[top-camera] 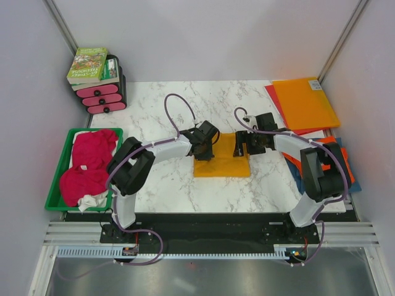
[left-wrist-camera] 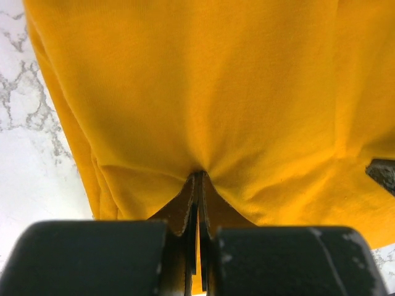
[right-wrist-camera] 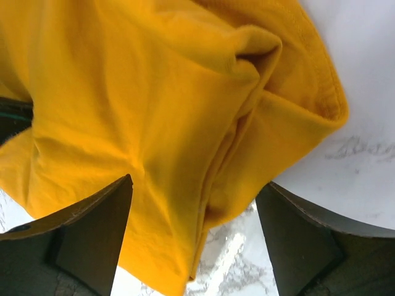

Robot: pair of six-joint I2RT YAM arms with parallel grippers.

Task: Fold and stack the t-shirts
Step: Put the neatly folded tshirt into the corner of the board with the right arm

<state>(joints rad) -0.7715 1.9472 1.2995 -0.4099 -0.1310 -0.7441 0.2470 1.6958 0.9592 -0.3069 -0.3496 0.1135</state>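
The fingers (left-wrist-camera: 179, 214) of the left gripper (left-wrist-camera: 199, 180) are pinched shut on a pleat of the soft golden-orange cloth t-shirt (top-camera: 222, 165); those of the right gripper (right-wrist-camera: 192, 185) stand wide apart with a bunched fold lying between them. The right should probably close on every layer before both pull the fold flat.

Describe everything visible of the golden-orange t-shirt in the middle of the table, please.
The golden-orange t-shirt is soft plain cloth, folded into a rough rectangle lying in the middle of the marble table. The left pincer is shut on a pinch of it, and the cloth puckers there. The right pincer stands open, its fingers on either side of a layered, hemmed fold, not clamping it.
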